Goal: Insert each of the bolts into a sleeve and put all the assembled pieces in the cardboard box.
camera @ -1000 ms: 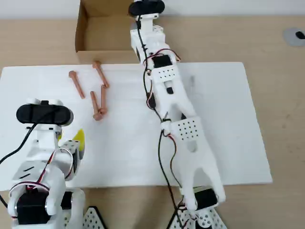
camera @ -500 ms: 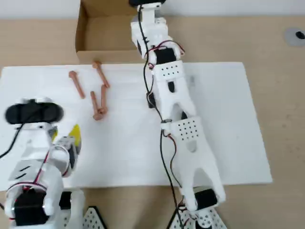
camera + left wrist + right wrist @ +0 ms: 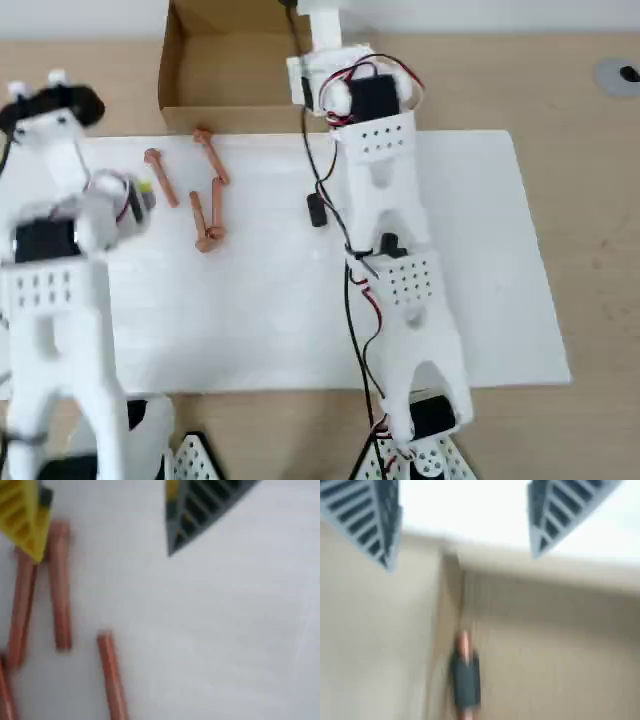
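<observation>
1. Right wrist view: 1 assembled piece (image 3: 465,677), a copper bolt in a dark sleeve, lies inside the cardboard box (image 3: 560,645), lower centre of frame, against a corner. Judged done.
2. Right gripper (image 3: 461,560): above the box, jaws wide apart, empty.
3. High view: 4 loose bolts (image 3: 211,155) on the white sheet (image 3: 480,300), upper left, just below the box.
4. 1 black sleeve (image 3: 317,210), likely unused, at frame centre.
5. Left gripper (image 3: 103,555): over the bolts, jaws spread, holding nothing.
6. Judgement: early stage; 4 bolts remain to be sleeved and boxed.
</observation>
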